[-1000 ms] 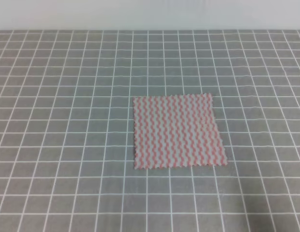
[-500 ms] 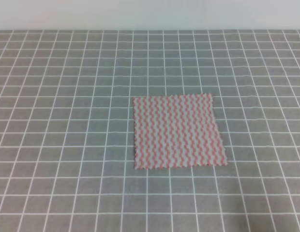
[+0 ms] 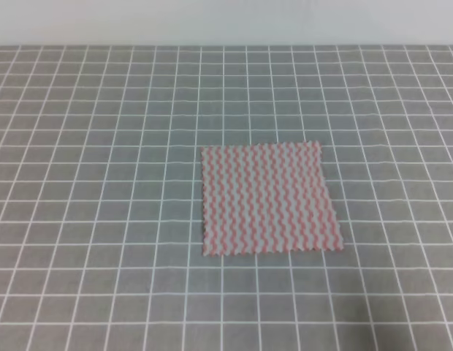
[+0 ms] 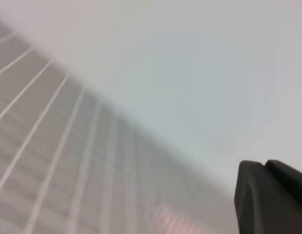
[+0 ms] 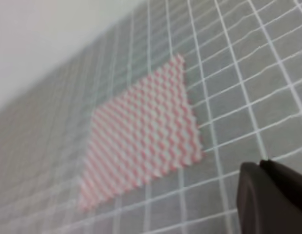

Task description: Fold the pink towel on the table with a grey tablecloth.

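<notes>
Only a dark corner of the right claw (image 5: 270, 197) shows, raised near the pink towel (image 3: 267, 199), likely poised to take an edge; the left claw (image 4: 270, 195) hangs farther off. Whether either is open or closed, I cannot tell. The towel lies flat and unfolded on the grey gridded worktop (image 3: 102, 183), a pale wall (image 3: 226, 22) behind.

Even, soft lighting; no hard shadows or glare. Overhead view slightly soft; both wrist views blurred.

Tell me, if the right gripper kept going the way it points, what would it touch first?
Probably bare grey tablecloth, just short of the pink towel, which lies flat further ahead and to the left. Only a dark corner of the right gripper shows, so depth is uncertain.
</notes>
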You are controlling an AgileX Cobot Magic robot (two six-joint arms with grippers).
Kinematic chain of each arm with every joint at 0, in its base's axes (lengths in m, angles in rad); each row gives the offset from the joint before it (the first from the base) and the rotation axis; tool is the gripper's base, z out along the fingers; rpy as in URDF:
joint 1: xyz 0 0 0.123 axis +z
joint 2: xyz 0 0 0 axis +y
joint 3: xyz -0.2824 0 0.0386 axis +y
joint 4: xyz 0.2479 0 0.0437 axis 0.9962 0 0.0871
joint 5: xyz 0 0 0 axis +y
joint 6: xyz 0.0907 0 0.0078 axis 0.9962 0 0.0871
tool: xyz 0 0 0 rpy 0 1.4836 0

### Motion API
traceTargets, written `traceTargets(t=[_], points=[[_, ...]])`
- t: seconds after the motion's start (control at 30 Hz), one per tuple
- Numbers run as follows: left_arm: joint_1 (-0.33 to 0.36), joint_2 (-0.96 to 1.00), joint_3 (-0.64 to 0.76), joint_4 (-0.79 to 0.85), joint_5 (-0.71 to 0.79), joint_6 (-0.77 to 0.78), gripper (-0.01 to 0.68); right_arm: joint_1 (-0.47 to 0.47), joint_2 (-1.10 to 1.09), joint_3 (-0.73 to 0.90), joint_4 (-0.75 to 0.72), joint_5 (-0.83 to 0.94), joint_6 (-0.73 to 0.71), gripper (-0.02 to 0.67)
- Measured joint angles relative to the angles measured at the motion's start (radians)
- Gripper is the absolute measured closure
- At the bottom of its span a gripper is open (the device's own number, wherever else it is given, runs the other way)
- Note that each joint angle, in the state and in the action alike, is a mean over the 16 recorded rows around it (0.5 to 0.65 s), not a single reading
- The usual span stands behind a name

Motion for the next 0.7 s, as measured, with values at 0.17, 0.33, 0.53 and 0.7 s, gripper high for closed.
traceTargets(t=[0.17, 0.33, 0.53, 0.7], points=[[0.000, 0.227, -0.162, 0.025, 0.133, 0.183, 0.673, 0.000, 0.230, -0.161, -0.069, 0.048, -0.090, 0.666], [-0.008, 0.442, -0.311, 0.027, 0.251, 0.349, 0.673, 0.001, 0.479, -0.347, -0.149, 0.142, -0.180, 0.665], [-0.043, 0.616, -0.422, 0.018, 0.318, 0.471, 0.673, 0.035, 0.753, -0.550, -0.268, 0.265, -0.181, 0.666], [-0.085, 0.695, -0.466, 0.015, 0.327, 0.510, 0.673, 0.109, 0.949, -0.694, -0.429, 0.334, -0.086, 0.666]])
